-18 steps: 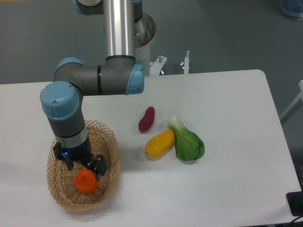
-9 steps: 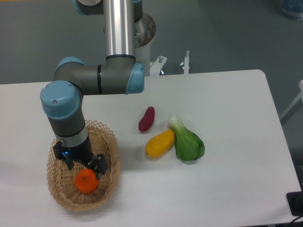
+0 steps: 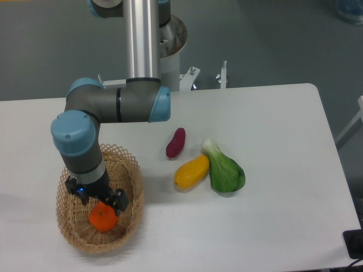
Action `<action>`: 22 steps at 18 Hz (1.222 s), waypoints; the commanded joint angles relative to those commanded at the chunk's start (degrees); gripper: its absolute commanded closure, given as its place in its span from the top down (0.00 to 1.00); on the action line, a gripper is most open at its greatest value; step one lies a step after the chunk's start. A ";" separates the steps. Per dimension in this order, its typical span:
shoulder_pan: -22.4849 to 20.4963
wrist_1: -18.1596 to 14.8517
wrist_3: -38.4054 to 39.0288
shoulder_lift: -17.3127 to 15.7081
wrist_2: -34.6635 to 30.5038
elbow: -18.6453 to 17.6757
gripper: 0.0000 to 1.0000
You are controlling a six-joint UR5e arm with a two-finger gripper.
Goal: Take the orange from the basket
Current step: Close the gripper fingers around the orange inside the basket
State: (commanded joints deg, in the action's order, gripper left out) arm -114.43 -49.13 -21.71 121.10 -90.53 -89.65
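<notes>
The orange (image 3: 104,219) is a small round bright-orange fruit lying inside the basket (image 3: 131,177), a shallow tan wicker oval at the table's front left. My gripper (image 3: 101,203) points straight down into the basket, directly over the orange. Its two black fingers (image 3: 120,202) stand apart still above the fruit, and the jaws look open. The top of the orange is partly hidden by the gripper body.
On the white table to the right of the basket lie a purple sweet potato (image 3: 176,142), a yellow-orange mango-like fruit (image 3: 191,171) and a green leafy vegetable (image 3: 224,170). The arm's grey base column (image 3: 142,39) rises at the back.
The arm has sunk a little, bringing the gripper lower towards the orange, still above it. The orange and the basket have stayed in place.
</notes>
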 joint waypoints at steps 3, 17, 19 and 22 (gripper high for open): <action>0.09 0.44 0.00 0.98 0.17 0.26 1.00; 1.14 3.16 0.79 2.56 0.18 -0.53 1.00; 1.14 3.16 0.79 2.65 0.09 -0.44 1.00; 1.14 3.16 0.79 2.73 0.00 -0.44 0.97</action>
State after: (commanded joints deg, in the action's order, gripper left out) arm -113.29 -45.97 -20.92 123.84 -90.53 -90.09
